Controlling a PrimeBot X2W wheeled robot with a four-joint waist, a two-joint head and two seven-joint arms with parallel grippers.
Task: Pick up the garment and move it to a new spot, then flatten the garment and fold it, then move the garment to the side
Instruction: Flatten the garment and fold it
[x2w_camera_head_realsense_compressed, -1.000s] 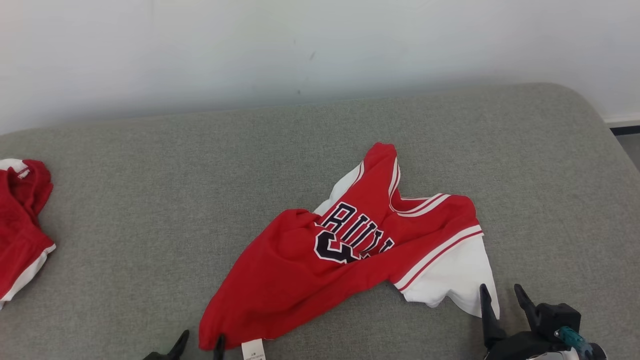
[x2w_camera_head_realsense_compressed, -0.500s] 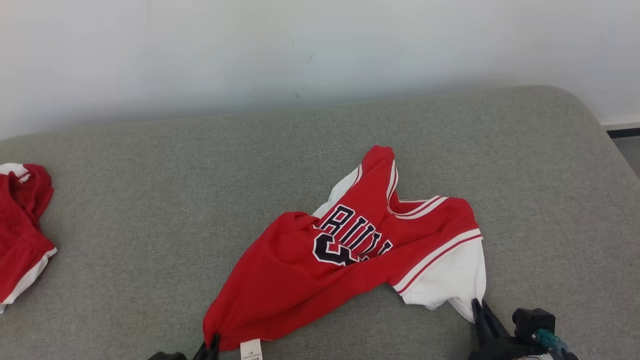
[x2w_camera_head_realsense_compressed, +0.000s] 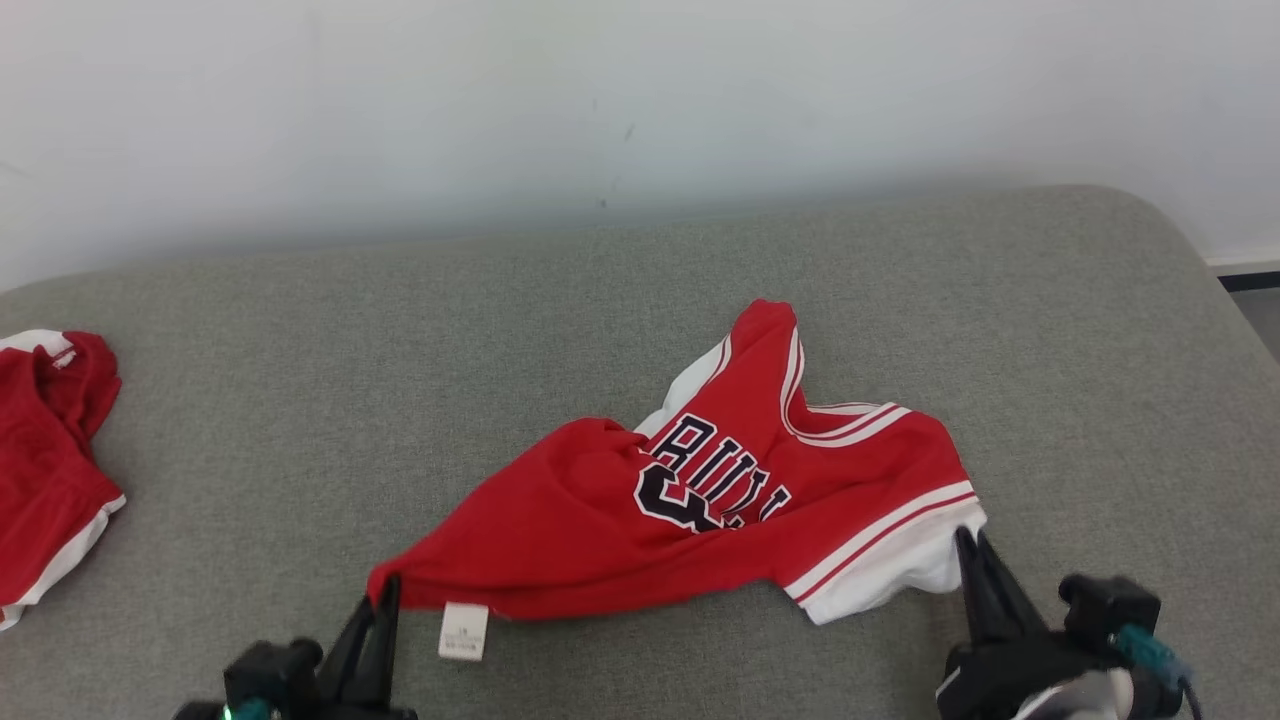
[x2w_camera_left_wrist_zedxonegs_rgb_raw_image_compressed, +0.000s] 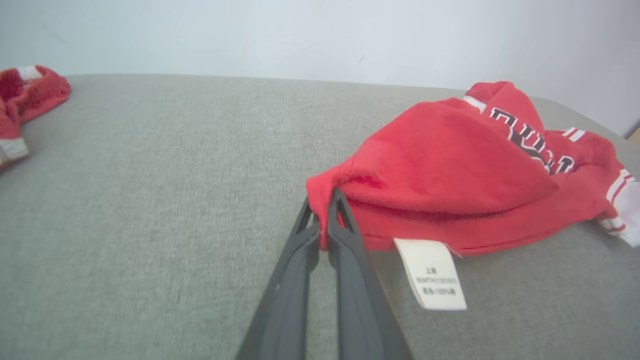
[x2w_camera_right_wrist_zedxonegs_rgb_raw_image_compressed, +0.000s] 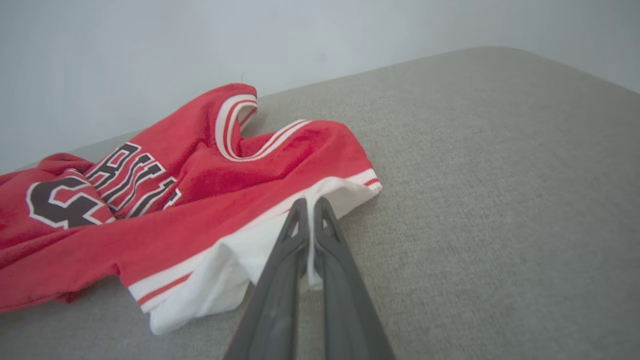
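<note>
Two grippers, each clamped on one end of a single garment.

1. Red jersey (x2w_camera_head_realsense_compressed: 600, 520): dark lettering, red-and-white striped trim, white under-layer. It lies rumpled right of centre on the grey upholstered surface (x2w_camera_head_realsense_compressed: 300, 380), with its neck opening toward the pale wall (x2w_camera_head_realsense_compressed: 600, 100).
2. Left gripper (x2w_camera_head_realsense_compressed: 388, 590): jaws clenched on the jersey's red corner at its left end. A white care label (x2w_camera_head_realsense_compressed: 463, 630) hangs just beside the pinch.
3. Right gripper (x2w_camera_head_realsense_compressed: 968, 540): jaws pinched on the white fabric below the striped band, at the jersey's right end.
4. Second red garment (x2w_camera_head_realsense_compressed: 45, 470): white trim, bunched at the surface's left edge, well apart from the jersey.
</note>
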